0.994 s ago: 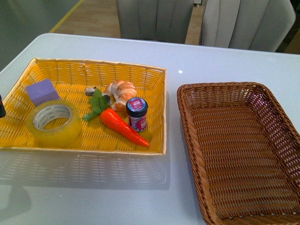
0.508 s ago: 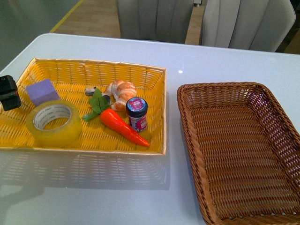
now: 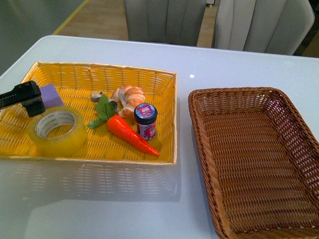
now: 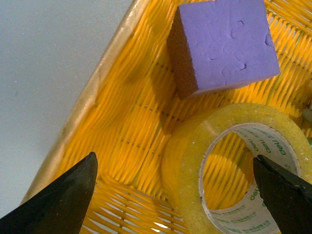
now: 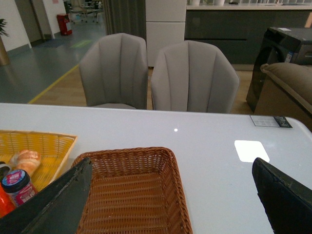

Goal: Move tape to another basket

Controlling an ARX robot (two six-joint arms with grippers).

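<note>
Early stage; no transfer yet. Lying flat in yellow basket (image 3: 99, 68), just beside purple block (image 4: 224, 44): tape (image 3: 58, 130). Well apart, holding nothing: brown basket (image 3: 259, 164). Hovering above tape, jaws spread wide, gripping nothing: left gripper (image 4: 175, 192). Likewise wide, unladen: right gripper (image 5: 173, 195). Left to do: descend, grasp, carry, release. Readable on tape core: "deli", grey print. Jar (image 3: 145, 121) label illegible.

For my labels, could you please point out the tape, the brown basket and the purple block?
tape (image 3: 57, 144), front view, outer wall.
brown basket (image 3: 234, 91), front view, far rim.
purple block (image 4: 229, 44), left wrist view, top face.
</note>
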